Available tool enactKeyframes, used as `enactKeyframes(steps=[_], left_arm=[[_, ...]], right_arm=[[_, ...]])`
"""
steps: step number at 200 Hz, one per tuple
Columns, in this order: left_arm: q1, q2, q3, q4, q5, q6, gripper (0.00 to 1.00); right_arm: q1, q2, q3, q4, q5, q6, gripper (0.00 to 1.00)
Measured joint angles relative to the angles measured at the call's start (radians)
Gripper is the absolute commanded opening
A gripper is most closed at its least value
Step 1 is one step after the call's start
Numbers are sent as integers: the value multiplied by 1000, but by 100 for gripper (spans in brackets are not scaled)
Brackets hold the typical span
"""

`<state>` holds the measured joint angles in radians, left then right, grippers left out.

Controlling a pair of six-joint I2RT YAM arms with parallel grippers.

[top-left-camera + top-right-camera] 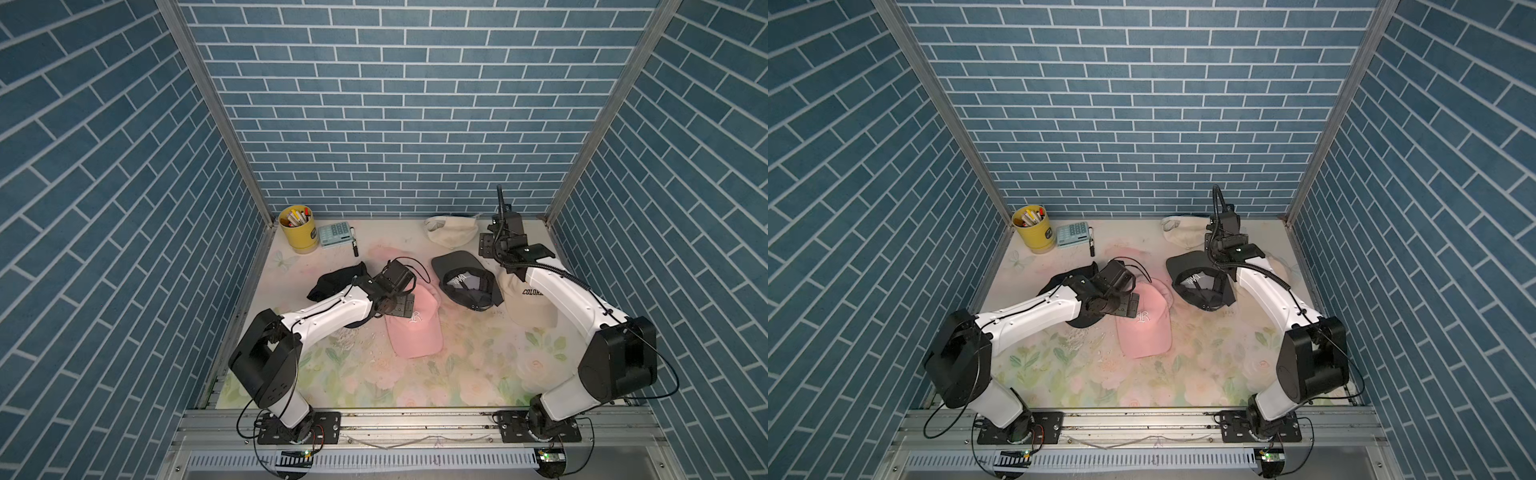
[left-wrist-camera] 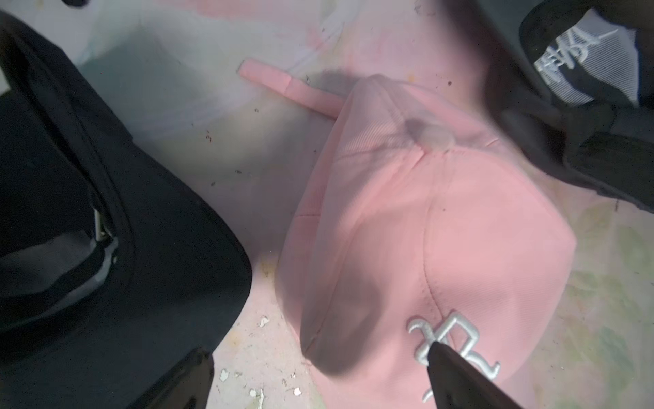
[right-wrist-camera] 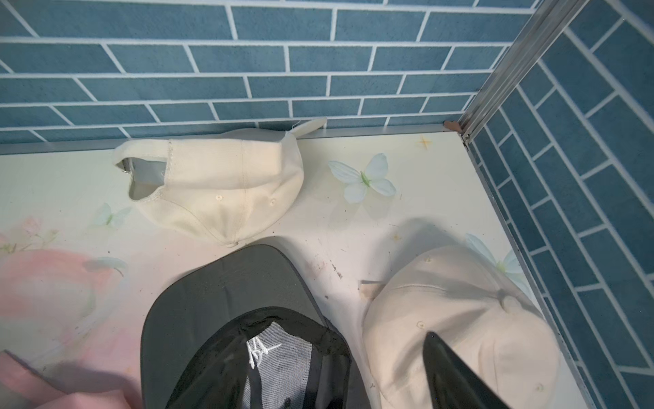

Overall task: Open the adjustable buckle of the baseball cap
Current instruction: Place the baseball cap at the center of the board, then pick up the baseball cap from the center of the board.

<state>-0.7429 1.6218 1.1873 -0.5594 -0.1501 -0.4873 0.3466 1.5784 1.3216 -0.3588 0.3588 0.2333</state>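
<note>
The table (image 1: 415,374) is covered with a pale floral print, and white flakes (image 1: 345,332) are scattered at about 8 o'clock from its middle. A pink cap (image 1: 413,328) lies crown up near the centre, its strap (image 2: 290,86) flat on the surface behind it. A black cap (image 1: 332,280) lies at 10 o'clock. In the 11 o'clock corner a yellow pen cup (image 1: 296,234) stands beside a calculator (image 1: 336,235) and a black marker (image 1: 354,246). A plain cream cap (image 1: 451,232) lies at 1 o'clock against the far edge. A dark mesh cap (image 1: 461,278) lies upside down at 2 o'clock, just beside a lettered cream cap (image 1: 528,303) at 3 o'clock.
</note>
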Motion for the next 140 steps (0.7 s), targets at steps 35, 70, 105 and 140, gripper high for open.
enactKeyframes(steps=[35, 70, 105, 140], left_arm=[[42, 56, 153, 36, 7, 88, 100], [80, 180, 319, 98, 97, 175, 99], [98, 377, 542, 125, 235, 235, 97], [103, 569, 702, 129, 372, 229, 96]], right_arm=[[-53, 105, 42, -36, -76, -40, 75], [-103, 205, 77, -95, -161, -65, 74], [-134, 277, 112, -146, -235, -76, 73], [-143, 309, 125, -186, -275, -76, 72]])
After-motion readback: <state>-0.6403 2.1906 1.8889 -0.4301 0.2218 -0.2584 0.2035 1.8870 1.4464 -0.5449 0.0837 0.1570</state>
